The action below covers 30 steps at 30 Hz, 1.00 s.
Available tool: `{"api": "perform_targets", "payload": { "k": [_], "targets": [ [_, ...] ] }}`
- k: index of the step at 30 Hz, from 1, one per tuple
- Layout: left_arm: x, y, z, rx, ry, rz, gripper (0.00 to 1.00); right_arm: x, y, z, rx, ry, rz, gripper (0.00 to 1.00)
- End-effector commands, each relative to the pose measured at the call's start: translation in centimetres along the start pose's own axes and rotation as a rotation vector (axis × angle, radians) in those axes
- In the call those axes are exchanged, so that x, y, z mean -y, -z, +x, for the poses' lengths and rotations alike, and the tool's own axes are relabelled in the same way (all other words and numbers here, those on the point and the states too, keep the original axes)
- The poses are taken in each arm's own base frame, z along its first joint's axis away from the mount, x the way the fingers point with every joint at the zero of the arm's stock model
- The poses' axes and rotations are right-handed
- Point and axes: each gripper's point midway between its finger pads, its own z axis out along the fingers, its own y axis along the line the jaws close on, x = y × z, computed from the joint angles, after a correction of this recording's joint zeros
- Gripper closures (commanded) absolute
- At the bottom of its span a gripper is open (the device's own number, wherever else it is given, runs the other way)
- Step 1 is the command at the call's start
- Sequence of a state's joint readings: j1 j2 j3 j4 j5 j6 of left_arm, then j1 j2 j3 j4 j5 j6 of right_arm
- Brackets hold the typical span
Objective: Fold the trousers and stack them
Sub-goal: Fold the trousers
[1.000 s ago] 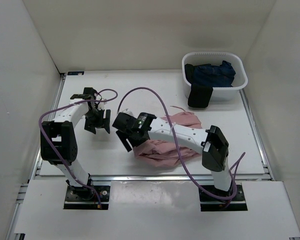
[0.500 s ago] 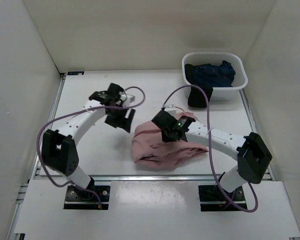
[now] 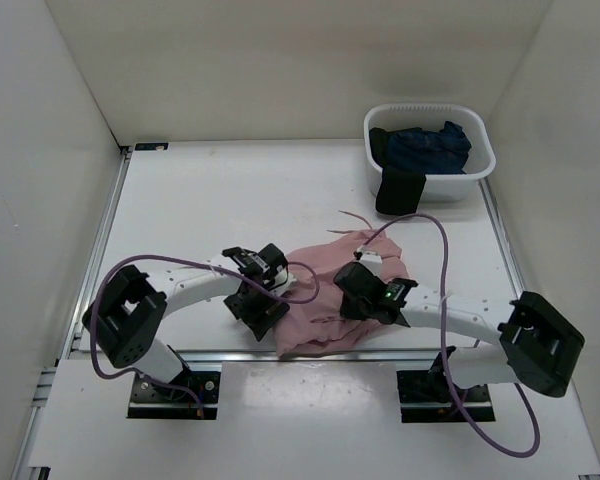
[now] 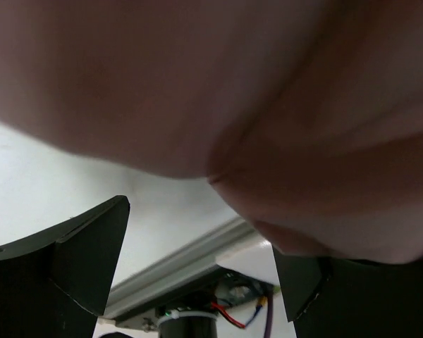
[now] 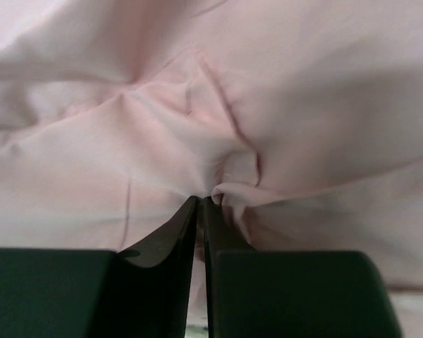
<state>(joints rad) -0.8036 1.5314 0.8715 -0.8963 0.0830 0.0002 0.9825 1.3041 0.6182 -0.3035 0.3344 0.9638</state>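
The dusty-pink trousers (image 3: pixel 325 300) lie bunched near the table's front edge, with a thin drawstring (image 3: pixel 352 216) trailing toward the back. My right gripper (image 3: pixel 368 293) rests on their right part. In the right wrist view the right gripper (image 5: pixel 203 202) is shut on a small pinched fold of the trousers (image 5: pixel 218 127). My left gripper (image 3: pixel 263 308) sits at the heap's left edge. Seen from the left wrist, the left gripper (image 4: pixel 197 260) is open, and the blurred trousers (image 4: pixel 268 105) hang close above the jaws and over the right finger (image 4: pixel 303 282).
A white basket (image 3: pixel 430 108) stands at the back right, holding a navy garment (image 3: pixel 425 148). A black garment (image 3: pixel 398 192) hangs over its front wall. White walls close in the table on the left, back and right. The front rail (image 3: pixel 310 352) runs just below the trousers.
The right gripper moved from the left of the heap to its right part and shut on the trousers. The left arm swung from the back left to the heap's left edge. The heap shifted.
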Motion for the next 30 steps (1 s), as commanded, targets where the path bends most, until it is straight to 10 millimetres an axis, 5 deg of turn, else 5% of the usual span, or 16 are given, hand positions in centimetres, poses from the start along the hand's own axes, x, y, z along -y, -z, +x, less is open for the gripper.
{"api": "perform_targets", "payload": {
  "k": [1, 2, 6, 7, 8, 10, 13, 17, 18, 24, 26, 27, 30],
  "targets": [
    [-1.4, 1.3, -4.0, 0.157, -0.006, -0.087, 0.1, -2.2, 2.4, -1.9, 0.064, -0.023, -0.067, 0.86],
    [-1.6, 1.5, -4.1, 0.168, -0.006, -0.099, 0.1, -3.3, 4.2, -3.9, 0.115, -0.039, -0.09, 0.82],
    [-2.1, 3.7, -4.9, 0.212, -0.003, -0.135, 0.1, -2.3, 9.9, -7.8, 0.215, -0.074, -0.006, 0.55],
    [-2.0, 4.7, -5.2, 0.24, -0.004, -0.134, 0.1, -0.2, 10.9, -7.7, 0.205, -0.074, 0.079, 0.5],
    [-1.9, 5.2, -5.0, 0.239, -0.004, -0.134, 0.1, 0.6, 12.1, -8.7, 0.238, -0.1, 0.106, 0.29],
    [-1.3, 6.2, -5.6, 0.261, -0.008, -0.106, 0.1, 2.5, 13.4, -9.7, 0.238, -0.138, 0.166, 0.14],
    [-0.2, 7.5, -7.0, 0.295, -0.01, -0.032, 0.1, 6.0, 12.5, -9.8, 0.195, -0.128, 0.266, 0.01],
    [0.2, 9.0, -10.9, 0.363, 0.018, 0.072, 0.07, 10.0, 9.8, -10.7, 0.163, -0.149, 0.317, 0.01],
    [0.0, 9.3, -11.6, 0.374, 0.033, 0.094, 0.07, 11.3, 8.4, -9.6, 0.102, -0.188, 0.304, 0.01],
    [-5.1, 7.8, -14.5, 0.383, 0.182, 0.123, 0.06, 12.3, 4.8, -9.0, 0.093, -0.252, 0.109, 0.01],
    [-6.3, 6.4, -14.2, 0.352, 0.232, 0.154, 0.06, 12.6, 3.4, -7.0, 0.057, -0.283, 0.055, 0.01],
    [-6.4, 6.0, -14.1, 0.343, 0.242, 0.172, 0.06, 10.9, 3.1, -7.0, 0.056, -0.276, -0.054, 0.01],
    [-6.0, 4.4, -13.7, 0.295, 0.257, 0.227, 0.07, 10.5, 2.2, -4.7, 0.018, -0.283, -0.115, 0.11]
  ]
}}
